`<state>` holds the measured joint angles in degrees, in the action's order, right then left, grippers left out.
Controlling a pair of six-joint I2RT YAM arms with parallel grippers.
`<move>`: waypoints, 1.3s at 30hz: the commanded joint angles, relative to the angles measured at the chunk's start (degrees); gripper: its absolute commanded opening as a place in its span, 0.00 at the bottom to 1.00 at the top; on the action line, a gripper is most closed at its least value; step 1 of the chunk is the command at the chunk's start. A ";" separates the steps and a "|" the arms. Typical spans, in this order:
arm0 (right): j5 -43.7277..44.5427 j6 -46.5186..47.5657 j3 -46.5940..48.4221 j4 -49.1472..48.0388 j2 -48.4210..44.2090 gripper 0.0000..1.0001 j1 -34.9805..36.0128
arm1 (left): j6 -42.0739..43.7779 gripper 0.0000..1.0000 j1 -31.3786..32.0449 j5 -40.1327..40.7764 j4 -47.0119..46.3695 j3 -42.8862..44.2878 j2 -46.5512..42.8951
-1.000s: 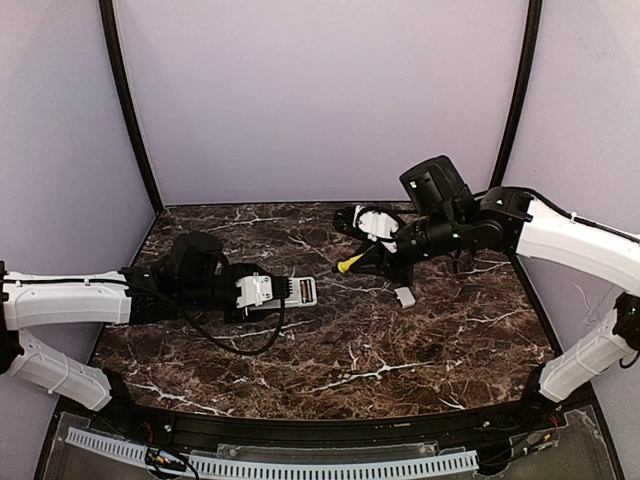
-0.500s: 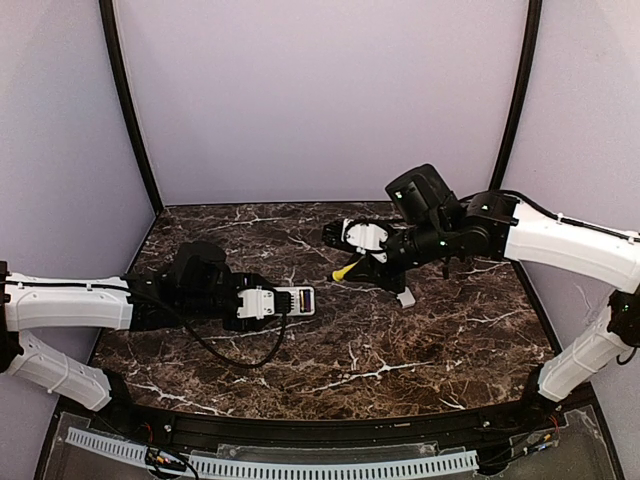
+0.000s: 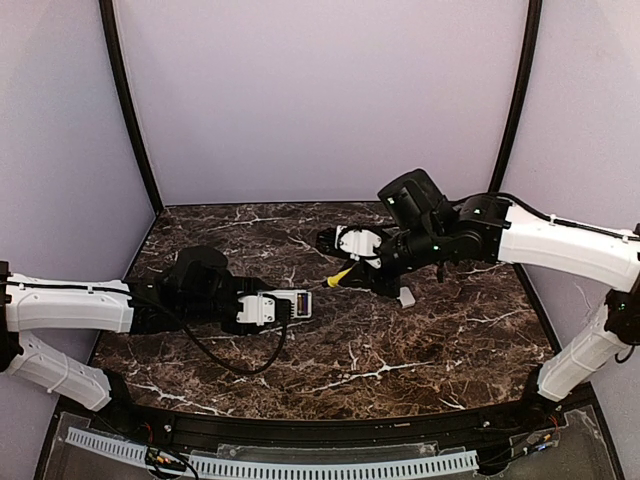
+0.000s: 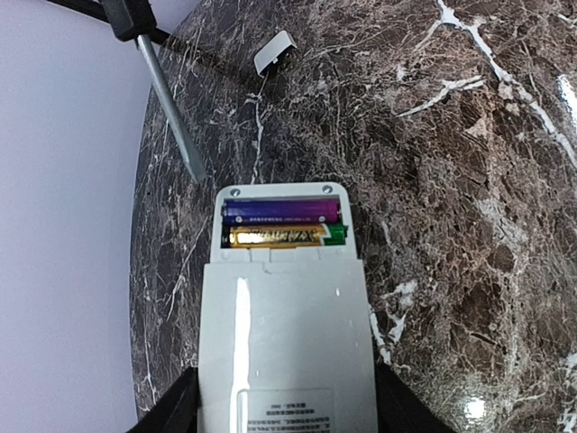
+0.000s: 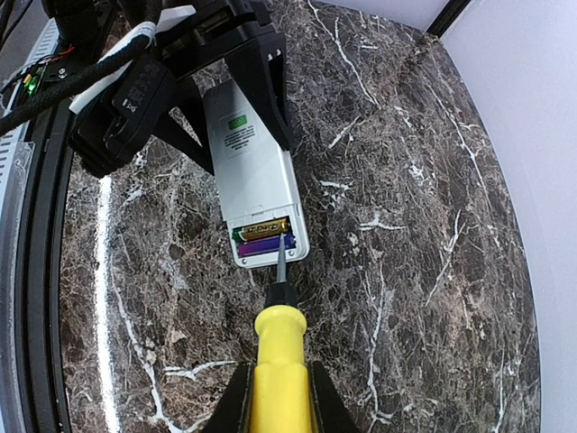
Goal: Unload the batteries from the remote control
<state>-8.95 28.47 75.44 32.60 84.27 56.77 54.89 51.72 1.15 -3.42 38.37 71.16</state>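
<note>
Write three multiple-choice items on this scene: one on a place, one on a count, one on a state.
1. Where is the small white cover? A) on the table, apart from the remote control; B) clipped onto the remote; C) under the remote.
2. How many batteries sit in the remote control? A) none; B) one; C) two.
3. The right tool is: A) open, empty; B) shut on the yellow-handled screwdriver; C) shut on a battery.

1A: it lies on marble beyond the remote. 2C: one purple and one gold lie side by side. 3B: the yellow handle sits clamped in it.
</note>
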 commanded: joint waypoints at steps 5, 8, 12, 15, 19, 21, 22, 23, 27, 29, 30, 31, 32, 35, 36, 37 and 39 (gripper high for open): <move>0.03 -0.12 0.86 -2.81 1.61 0.00 0.91 | 0.23 0.00 0.79 1.25 -2.47 -1.30 -0.88; 0.21 -0.48 1.02 -2.87 1.90 0.00 1.03 | -2.84 0.00 0.83 1.40 -1.20 0.27 -1.10; -0.12 -1.07 1.11 -3.28 1.87 0.00 1.04 | -3.26 0.00 0.83 1.50 -2.10 -0.47 -1.56; -0.12 -1.41 0.94 -3.47 1.61 0.00 1.02 | -2.81 0.00 0.80 1.68 -2.52 -1.03 -1.88; 0.62 -1.49 0.61 -3.50 1.36 0.00 1.05 | -1.82 0.00 0.89 0.61 -2.37 -1.31 -2.52; 0.84 -1.46 0.50 -3.48 1.26 0.00 1.01 | -1.36 0.00 0.92 0.50 -2.42 -1.32 -2.67; 0.99 -1.46 0.42 -3.50 1.25 0.00 1.05 | -1.23 0.00 0.92 0.52 -2.46 -1.30 -2.68; 1.03 -1.44 0.41 -3.53 1.30 0.00 1.05 | -1.07 0.00 0.88 0.52 -2.51 -1.24 -2.64; 1.47 -1.46 0.41 -3.44 1.42 0.00 1.13 | -0.80 0.00 0.92 0.54 -2.74 -1.28 -2.66; 1.48 -1.53 0.49 -3.47 1.58 0.00 1.15 | -0.64 0.00 0.92 0.53 -2.73 -1.36 -2.64; 1.52 -1.50 0.54 -3.43 1.60 0.00 1.14 | -0.56 0.00 0.99 0.52 -2.73 -1.41 -2.68; 1.72 -1.49 0.58 -3.48 1.67 0.00 1.11 | -0.51 0.00 0.95 0.52 -2.78 -1.44 -2.71; 2.05 -1.44 0.64 -3.49 1.68 0.00 1.14 | -0.50 0.00 1.06 0.54 -2.81 -1.45 -2.70; 2.62 -1.38 0.67 -3.58 1.90 0.00 1.14 | -0.41 0.00 1.04 0.53 -2.77 -1.52 -2.76; 2.62 -1.35 0.67 -3.64 1.91 0.00 1.08 | -0.40 0.00 1.07 0.46 -2.74 -1.54 -2.81; 2.62 -1.39 0.72 -3.72 1.95 0.00 1.14 | -0.34 0.00 1.11 0.45 -2.78 -1.54 -2.83; 2.75 -1.48 0.60 -3.94 2.08 0.00 1.12 | -0.36 0.00 1.18 0.36 -2.75 -1.54 -2.84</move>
<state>-7.18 27.75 75.44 31.24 85.73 57.39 54.04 52.42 2.37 -4.60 37.63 70.19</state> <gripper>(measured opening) 0.150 0.580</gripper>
